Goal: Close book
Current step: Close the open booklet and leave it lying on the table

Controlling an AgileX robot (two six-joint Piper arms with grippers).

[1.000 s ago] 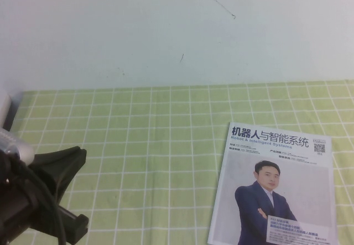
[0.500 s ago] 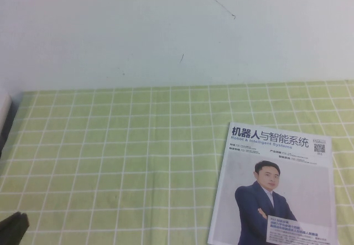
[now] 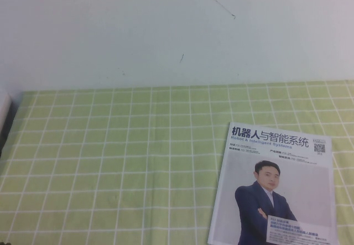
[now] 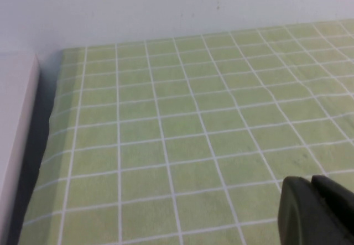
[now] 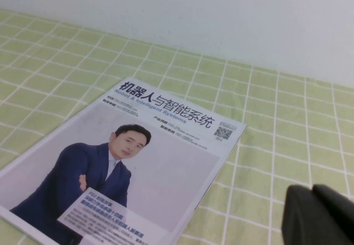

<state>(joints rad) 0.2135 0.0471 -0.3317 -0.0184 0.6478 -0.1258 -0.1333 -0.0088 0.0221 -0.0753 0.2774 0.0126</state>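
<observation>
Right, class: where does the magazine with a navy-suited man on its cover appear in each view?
High view: magazine with a navy-suited man on its cover, lower right; neither hand shows.
Left wrist view: absent; left hand over green checked tablecloth.
Right wrist view: on the cloth ahead of the right hand.
Shared landmark: that tablecloth meeting the white wall.
</observation>
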